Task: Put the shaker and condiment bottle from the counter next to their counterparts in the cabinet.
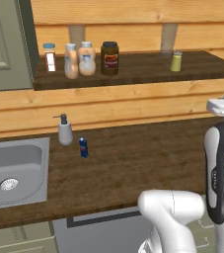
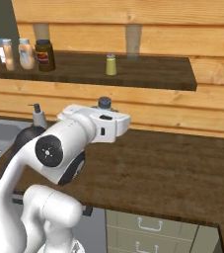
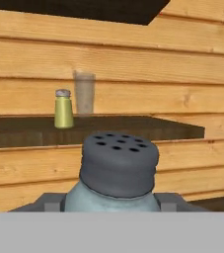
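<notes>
1. The shaker (image 3: 117,173) sits between the claw's fingers (image 3: 47,202), which flank its pale body just below the grey perforated cap; the claw (image 2: 103,105) is part-closed on it and carries it in the air over the worktop (image 2: 172,168), below the shelf.
2. It looks light, rigid and smooth-sided, so it could slip or twist. The hold on the body under the cap seems sound; keeping it upright should stop it spilling.
3. Its counterpart, the yellow-green shaker (image 2: 111,64), stands alone towards the right end of the shelf (image 2: 148,74), with bare board on both sides for setting down.
4. At the shelf's left end stand two peach bottles (image 1: 79,59) side by side, touching or nearly so, with a brown jar (image 1: 109,58) just right of them.
5. On the worktop, near the sink (image 1: 15,168), stand a pump dispenser (image 1: 64,130) and a blue can (image 1: 83,147).
</notes>
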Motion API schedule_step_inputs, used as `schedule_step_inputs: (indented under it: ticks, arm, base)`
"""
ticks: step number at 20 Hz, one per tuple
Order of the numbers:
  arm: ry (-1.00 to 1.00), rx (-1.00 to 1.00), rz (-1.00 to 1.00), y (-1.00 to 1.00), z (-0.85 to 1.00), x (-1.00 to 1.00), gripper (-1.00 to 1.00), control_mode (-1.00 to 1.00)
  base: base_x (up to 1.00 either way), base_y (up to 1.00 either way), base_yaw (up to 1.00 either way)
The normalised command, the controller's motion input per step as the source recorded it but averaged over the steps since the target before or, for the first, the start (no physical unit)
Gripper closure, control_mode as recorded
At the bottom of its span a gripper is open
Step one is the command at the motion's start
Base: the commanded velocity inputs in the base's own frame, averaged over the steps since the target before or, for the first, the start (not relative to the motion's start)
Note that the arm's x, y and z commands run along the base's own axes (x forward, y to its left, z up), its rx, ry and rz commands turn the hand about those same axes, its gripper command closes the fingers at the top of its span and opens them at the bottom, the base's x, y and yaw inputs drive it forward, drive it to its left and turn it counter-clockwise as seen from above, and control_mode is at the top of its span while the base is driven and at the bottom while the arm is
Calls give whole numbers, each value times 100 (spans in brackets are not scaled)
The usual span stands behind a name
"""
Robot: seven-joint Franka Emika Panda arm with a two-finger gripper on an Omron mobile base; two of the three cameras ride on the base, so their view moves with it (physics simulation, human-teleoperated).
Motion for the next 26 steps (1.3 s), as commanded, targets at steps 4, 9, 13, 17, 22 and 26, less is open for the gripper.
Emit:
schedule_step_inputs:
  ticks: [4,9,13,17,22,26]
  arm:
    - [2,-11,-1,1,40,0,100,-100]
    - [0,0,0,0,4,0,100,-100]
    - [-1,0,0,15,52,-1,100,-100]
    - [-1,-1,0,19,67,-7,100,-100]
    - [0,-13,2,1,51,4,100,-100]
    - [1,-10,21,0,22,42,100,-100]
  base:
    - [0,0,0]
    - [0,0,0]
    - [0,0,0]
    - [0,0,0]
    - [0,0,0]
    - [0,0,0]
